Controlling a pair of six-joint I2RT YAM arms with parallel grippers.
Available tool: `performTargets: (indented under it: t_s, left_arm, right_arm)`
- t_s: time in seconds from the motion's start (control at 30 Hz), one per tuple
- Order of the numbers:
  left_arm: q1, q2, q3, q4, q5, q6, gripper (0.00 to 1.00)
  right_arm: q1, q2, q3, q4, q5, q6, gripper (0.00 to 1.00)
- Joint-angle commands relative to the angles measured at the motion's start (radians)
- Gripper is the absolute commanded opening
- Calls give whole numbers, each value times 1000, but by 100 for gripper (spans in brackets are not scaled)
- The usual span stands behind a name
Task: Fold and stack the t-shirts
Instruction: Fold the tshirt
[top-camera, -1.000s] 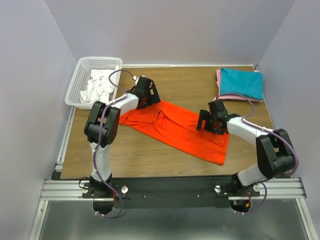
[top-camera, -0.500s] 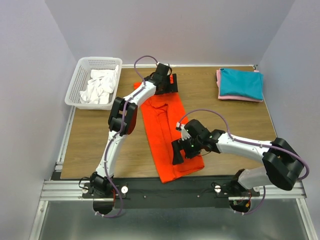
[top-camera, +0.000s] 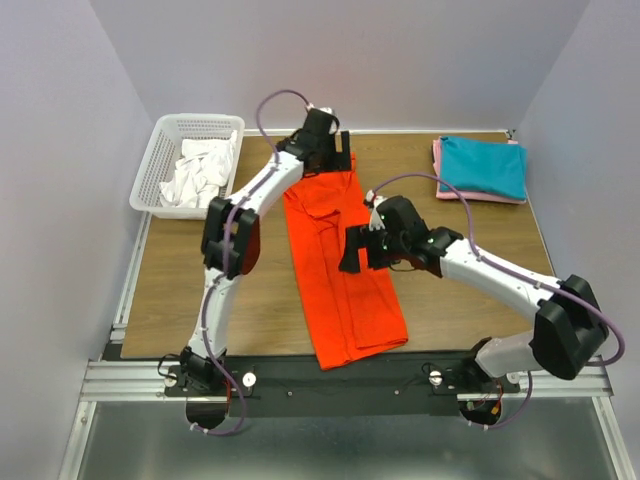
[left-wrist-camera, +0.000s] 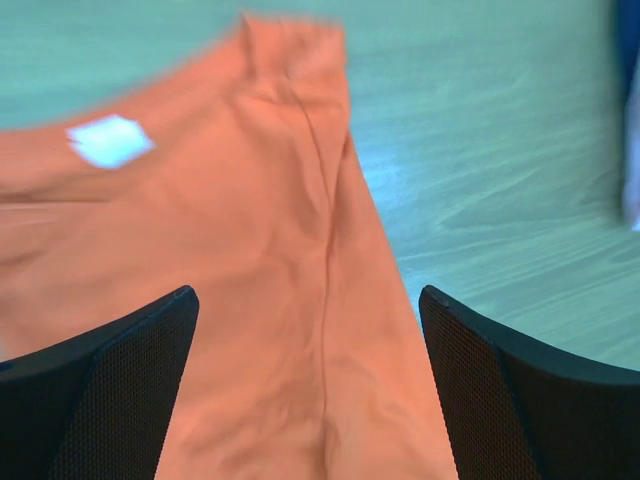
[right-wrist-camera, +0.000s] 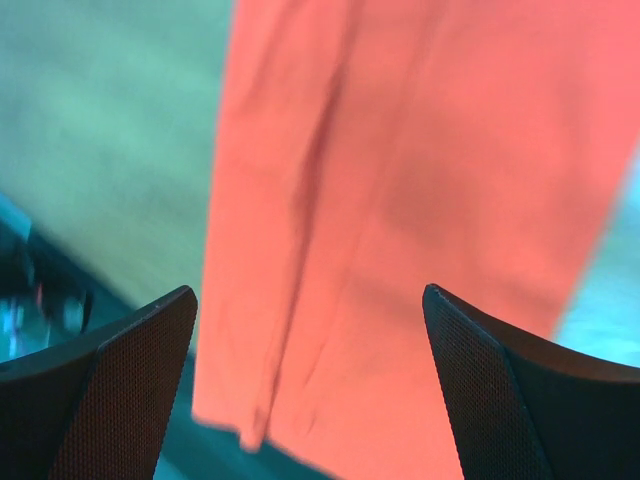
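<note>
White tag (left-wrist-camera: 110, 140) on orange-red t-shirt (left-wrist-camera: 262, 330)

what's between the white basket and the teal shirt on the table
Top view: the far end of the orange-red t-shirt, with the open left end effector over it; the rest is bare wooden table.

Matt orange-red cloth t-shirt (top-camera: 340, 290) on smooth wood-grain table (top-camera: 200, 290), white plastic mesh basket (top-camera: 150, 168), perhaps glossy.
</note>
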Motion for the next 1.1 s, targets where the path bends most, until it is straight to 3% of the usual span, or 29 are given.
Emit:
performTargets:
  t_s: [0.0,0.13,0.27,0.3,0.33,0.43,0.6,0.73,1.07]
  left_arm:
    - [49,-350,-132,39,-169,10,98]
    - [65,-680,-582,159,-319,-104,98]
    - [62,-896,-960,241,-269,-157,98]
    - [60,-896,-961,242,-269,-165,98]
    - [60,-954,-1068,278,-250,-165,98]
    - [60,-1020,-1196,309,-236,-153,98]
    - [57,-1080,-1314,389,-149,-159,98]
    - [48,-1109,-1411,450,-49,-176,98]
    - [37,-1120,-1458,452,-45,-196,98]
  right_arm:
    - [-66,74,97,-17,140,20,100]
    - [-107,258,283,-17,199,-33,100]
    - [-123,548,581,-19,194,-130,100]
    - [-123,549,635,-19,197,-157,100]
    - [-123,641,723,-19,194,-204,100]
    - [-124,831,876,-31,198,-272,100]
    - [-132,1012,1113,-34,266,-318,100]
    - [-147,1110,1180,-33,286,-314,100]
    - [-205,1187,1170,-34,510,-321,100]
